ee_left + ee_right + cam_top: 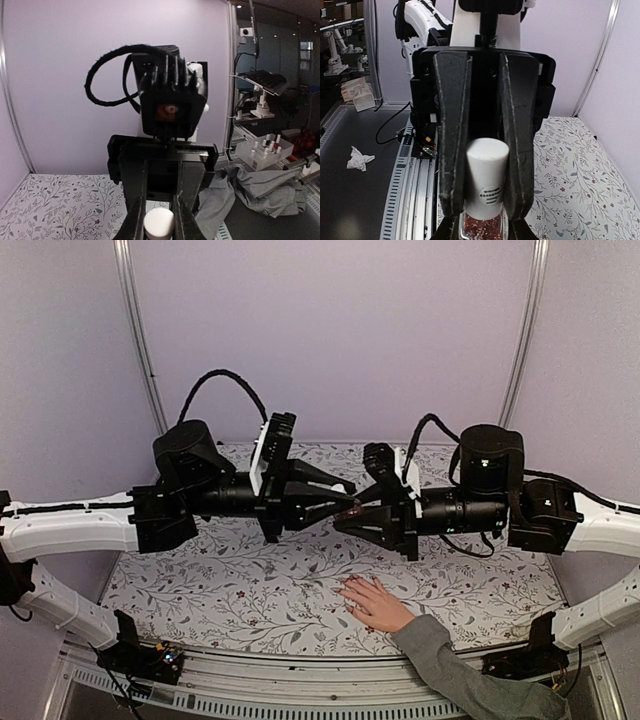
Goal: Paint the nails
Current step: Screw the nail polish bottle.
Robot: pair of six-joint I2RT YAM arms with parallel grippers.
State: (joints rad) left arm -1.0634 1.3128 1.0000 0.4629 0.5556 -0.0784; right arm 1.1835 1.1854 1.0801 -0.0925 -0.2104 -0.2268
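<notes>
Both arms are up and meeting mid-air over the middle of the table. My left pincer (348,500) is pressed together on the white cylindrical plastic cap (487,175), one finger flat on each side. My right pincer (360,515) is clamped tight too, apparently on the small glass bottle (482,226) of red glitter polish just under that cap, though its own fingertips are barely in shot. The nails (347,589) are down below, well apart from both pincers: tiny pale tips on a light-skinned human hand (375,602) in a grey sleeve (450,660), lying flat on the floral-print tablecloth (230,590) near the front edge, fingers pointing away towards the left. Those nails should be hard and slick but sit on soft living fingers, so I reckon there's no gripping them, only feather-light strokes with a brush. The bottle looks smooth, light and breakable, so my hold belongs on the cap's straight sides and the glass body.
</notes>
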